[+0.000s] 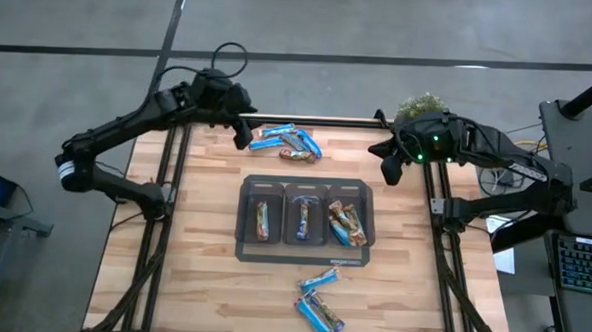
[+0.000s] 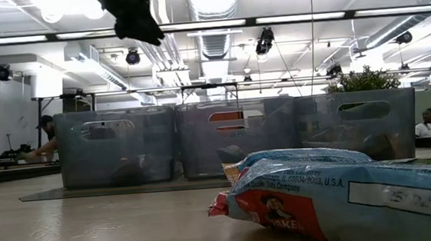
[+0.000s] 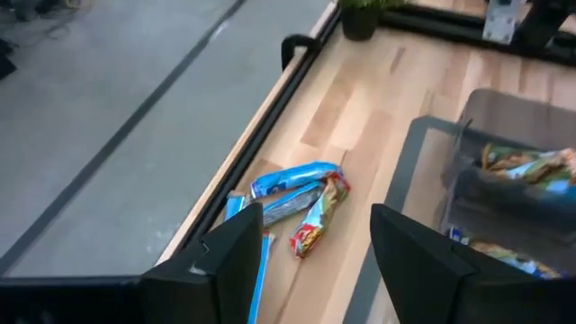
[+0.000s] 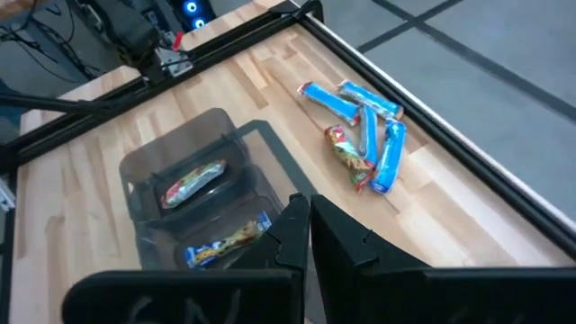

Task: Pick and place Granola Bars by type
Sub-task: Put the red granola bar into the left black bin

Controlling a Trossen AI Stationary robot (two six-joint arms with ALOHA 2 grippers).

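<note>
The left gripper (image 1: pixel 243 136), fingers half open and empty, hovers just beside the far pile of Granola Bars (image 1: pixel 285 141), which lies crosswise toward the right gripper (image 1: pixel 389 168), pinched shut and farther off, above the tray (image 1: pixel 304 250).

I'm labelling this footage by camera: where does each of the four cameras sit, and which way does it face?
High view: overhead, straight down on the table; both arms and the three-bin tray show.
Low view: tabletop height, level across a blue bar to the tray; arms hang from above.
Left wrist view: past the open left gripper onto the far pile.
Right wrist view: past the shut right gripper.
Both wrist views share that pile and the tray.
</note>
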